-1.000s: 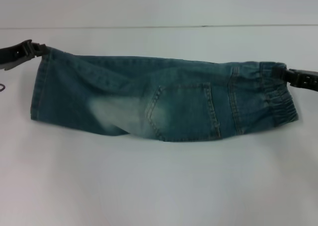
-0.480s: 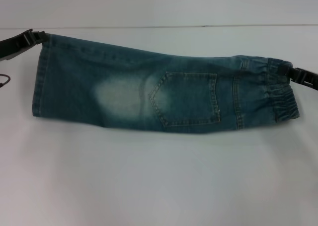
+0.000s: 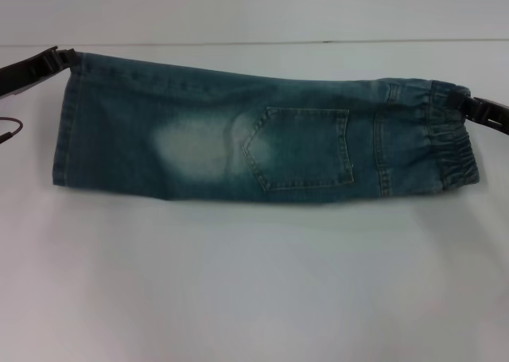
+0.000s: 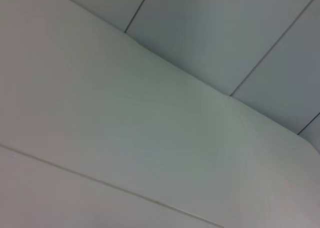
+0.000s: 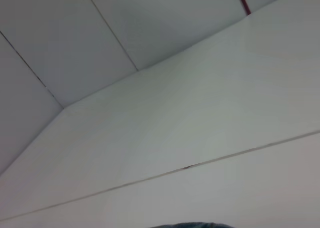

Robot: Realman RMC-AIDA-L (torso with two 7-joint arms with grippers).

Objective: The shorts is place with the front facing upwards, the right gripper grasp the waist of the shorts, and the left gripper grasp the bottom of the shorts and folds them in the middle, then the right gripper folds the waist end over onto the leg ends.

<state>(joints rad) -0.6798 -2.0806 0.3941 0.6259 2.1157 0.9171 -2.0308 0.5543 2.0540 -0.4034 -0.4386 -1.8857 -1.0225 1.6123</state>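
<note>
Denim shorts (image 3: 262,135) folded lengthwise, stretched as a long band across the white table (image 3: 254,282), back pocket (image 3: 306,149) facing up. Left gripper (image 3: 62,58) is pinched on the far corner of the leg end at left; right gripper (image 3: 457,107) is pinched on the elastic waist at right. Risk: each hold takes only a corner, so uneven tension or an early release could let the upper layer slide and skew the fold; the near edge bows and may bunch when laid flat. Hidden: both arms run off the picture edges and the fingertips sit against dark denim; both wrist views show only table and wall panels, with a sliver of denim in the right one.
</note>
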